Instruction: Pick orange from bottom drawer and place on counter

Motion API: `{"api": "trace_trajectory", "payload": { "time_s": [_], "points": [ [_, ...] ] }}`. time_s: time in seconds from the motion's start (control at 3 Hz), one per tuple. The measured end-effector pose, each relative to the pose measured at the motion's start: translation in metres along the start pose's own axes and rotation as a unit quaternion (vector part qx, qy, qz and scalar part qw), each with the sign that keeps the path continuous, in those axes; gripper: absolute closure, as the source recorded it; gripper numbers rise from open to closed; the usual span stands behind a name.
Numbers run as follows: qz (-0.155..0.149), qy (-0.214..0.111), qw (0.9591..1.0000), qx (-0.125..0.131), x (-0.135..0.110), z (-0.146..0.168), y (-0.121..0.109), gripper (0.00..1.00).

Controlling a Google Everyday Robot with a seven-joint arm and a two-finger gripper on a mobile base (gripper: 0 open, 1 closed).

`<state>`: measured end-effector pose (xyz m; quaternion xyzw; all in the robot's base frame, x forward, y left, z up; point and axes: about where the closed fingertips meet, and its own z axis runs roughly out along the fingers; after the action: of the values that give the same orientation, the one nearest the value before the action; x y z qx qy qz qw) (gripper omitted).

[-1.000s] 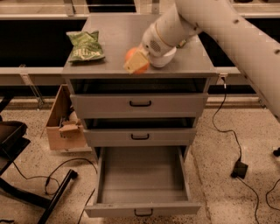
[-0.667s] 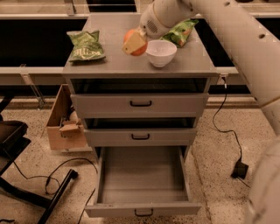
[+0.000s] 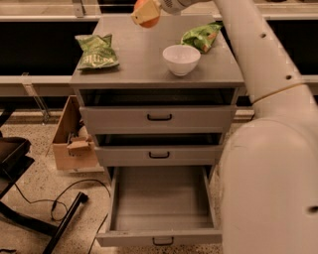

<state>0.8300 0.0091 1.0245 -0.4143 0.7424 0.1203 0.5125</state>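
My gripper (image 3: 145,14) is at the top edge of the camera view, above the far part of the counter (image 3: 144,59). It is shut on the orange (image 3: 148,20), which shows as a round orange fruit between pale fingers. The orange hangs above the counter, apart from its surface. The bottom drawer (image 3: 159,233) is pulled out and its tray is empty. My white arm (image 3: 268,149) fills the right side of the view.
On the counter lie a green chip bag (image 3: 96,51) at left, a white bowl (image 3: 181,59) at right front and another green bag (image 3: 202,36) behind it. Two upper drawers are shut. A cardboard box (image 3: 72,144) and cables lie on the floor left.
My gripper with the orange has risen and moved back over the counter, away from the bowl. The arm now takes up more of the right side.
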Motion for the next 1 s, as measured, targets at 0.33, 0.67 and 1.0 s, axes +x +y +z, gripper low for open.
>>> {"api": "trace_trajectory", "payload": {
  "time_s": [0.33, 0.67, 1.0],
  "points": [
    [-0.005, -0.049, 0.9986, 0.022, -0.011, 0.049, -0.026, 1.00],
    [0.001, -0.058, 0.9962, 0.066, -0.010, 0.080, -0.054, 1.00],
    [0.030, -0.025, 0.9934, 0.108, 0.023, 0.092, -0.081, 1.00]
  ]
}}
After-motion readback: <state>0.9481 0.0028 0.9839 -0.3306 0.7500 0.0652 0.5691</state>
